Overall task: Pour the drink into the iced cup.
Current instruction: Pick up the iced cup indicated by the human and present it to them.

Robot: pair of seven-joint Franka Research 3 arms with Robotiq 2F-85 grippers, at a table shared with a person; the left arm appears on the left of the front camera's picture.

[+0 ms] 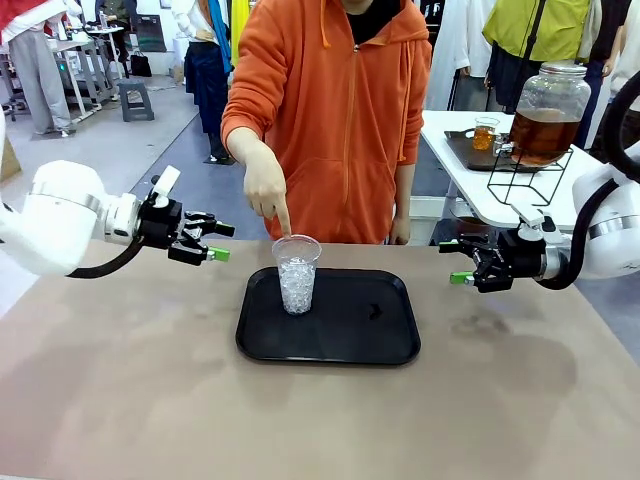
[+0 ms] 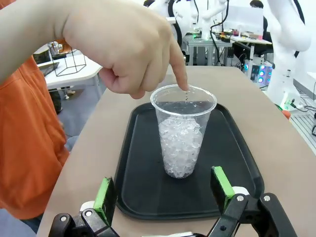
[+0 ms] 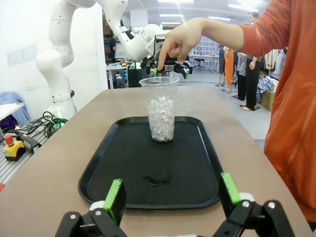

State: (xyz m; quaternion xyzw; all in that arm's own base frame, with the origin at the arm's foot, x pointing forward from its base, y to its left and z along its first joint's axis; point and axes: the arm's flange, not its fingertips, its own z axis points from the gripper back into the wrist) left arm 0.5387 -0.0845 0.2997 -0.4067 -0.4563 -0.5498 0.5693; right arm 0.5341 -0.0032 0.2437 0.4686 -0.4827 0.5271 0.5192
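A translucent amber-brown drink (image 1: pixel 543 135) is seen in the front view inside a clear glass jar (image 1: pixel 553 85) on a white side table (image 1: pixel 470 190) at the far right. A clear plastic cup of ice (image 1: pixel 297 275) stands upright on a black rectangular tray (image 1: pixel 350 325) at mid-table. In the left wrist view, a person's hand (image 2: pixel 123 49) is pointed at its rim. The left gripper (image 1: pixel 222 242) and right gripper (image 1: pixel 453 262) are held wide open and empty.

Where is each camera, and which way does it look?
Front: between the arms, facing the person across the table; left gripper, right gripper at the sides.
Left wrist: on the left arm, facing the cup on the tray; own fingers below.
Right wrist: on the right arm, facing the cup's other side; own fingers below.
Shared: the person's hand pointing at the cup.
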